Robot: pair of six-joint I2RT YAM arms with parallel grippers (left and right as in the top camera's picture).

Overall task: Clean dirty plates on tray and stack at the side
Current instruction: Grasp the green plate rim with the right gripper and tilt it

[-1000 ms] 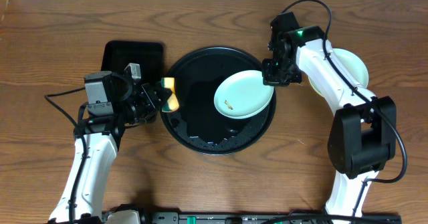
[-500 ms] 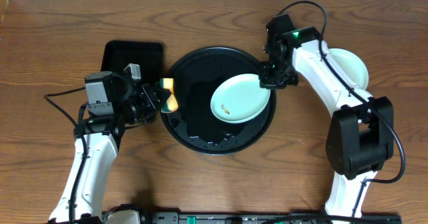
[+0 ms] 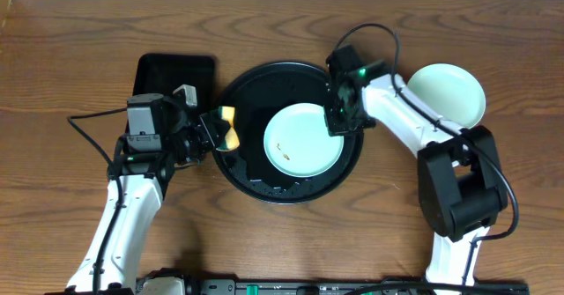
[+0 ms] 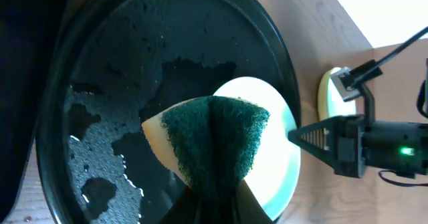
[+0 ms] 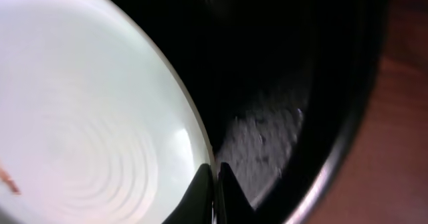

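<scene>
A pale mint-blue plate point(image 3: 302, 139) with a small brown smear lies over the right half of the round black tray point(image 3: 251, 167). My right gripper point(image 3: 336, 124) is shut on its upper right rim; in the right wrist view the fingers pinch the plate's edge point(image 5: 200, 144). My left gripper point(image 3: 214, 131) is shut on a green and yellow sponge point(image 3: 227, 128) at the tray's left rim; the sponge point(image 4: 214, 140) points at the plate point(image 4: 281, 150) in the left wrist view. Another mint plate point(image 3: 448, 94) lies on the table at the right. The yellow plate is out of view.
A rectangular black tray point(image 3: 172, 73) lies at the back left, behind my left arm. The round tray's floor point(image 4: 114, 137) is wet with water puddles. My right arm stretches from the lower right over the table to the tray.
My right gripper has carried the mint plate left and lower, from the tray's right rim toward its middle. My left gripper with the sponge has shifted slightly right.
</scene>
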